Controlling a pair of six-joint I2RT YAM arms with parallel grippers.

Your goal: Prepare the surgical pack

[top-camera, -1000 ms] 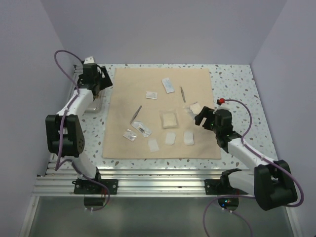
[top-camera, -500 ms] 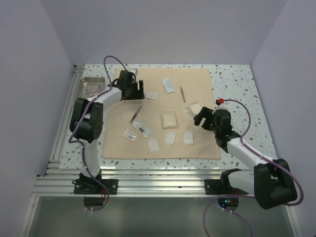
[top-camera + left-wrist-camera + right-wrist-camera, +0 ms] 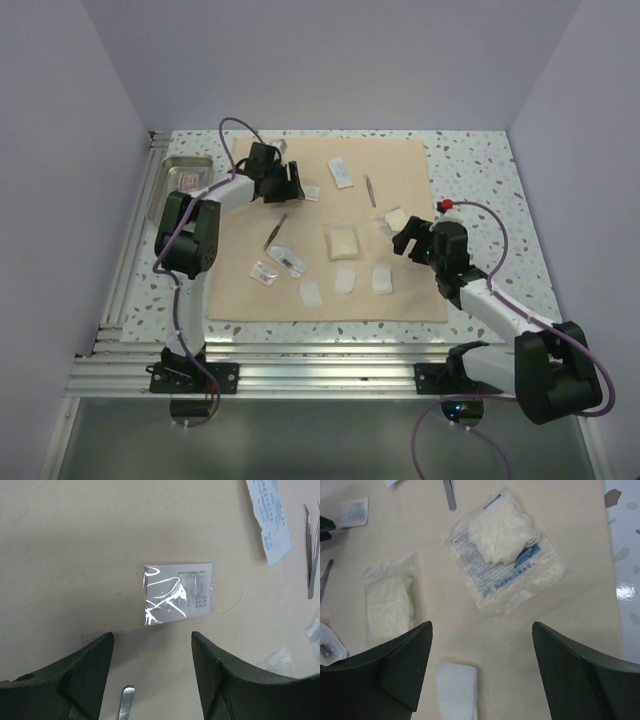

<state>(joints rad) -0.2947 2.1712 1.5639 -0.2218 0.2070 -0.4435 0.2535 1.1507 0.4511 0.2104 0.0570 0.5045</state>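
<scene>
The surgical pack's tan cloth (image 3: 240,290) lies spread flat on the table, with several packets and steel instruments scattered over it. My left gripper (image 3: 296,187) hovers at the cloth's far left part, just short of a small shiny clear packet (image 3: 178,592). It (image 3: 152,635) is open with only bare cloth between the fingers. My right gripper (image 3: 405,240) hangs open over the cloth's right side, near a glove packet (image 3: 502,550). Nothing sits between its (image 3: 482,630) fingers except cloth and the end of a white folded gauze (image 3: 457,690).
A small steel tray (image 3: 185,172) stands off the cloth at the far left corner. A steel instrument tip (image 3: 126,702) lies under my left gripper. A blue-printed packet (image 3: 268,515) and tweezers (image 3: 312,545) lie to its right. A gauze bag (image 3: 390,602) lies left of the glove packet.
My left arm swung from the steel tray at the far left over onto the cloth, stopping beside the small clear packet, its jaws narrowing somewhat. The right arm stayed put.
</scene>
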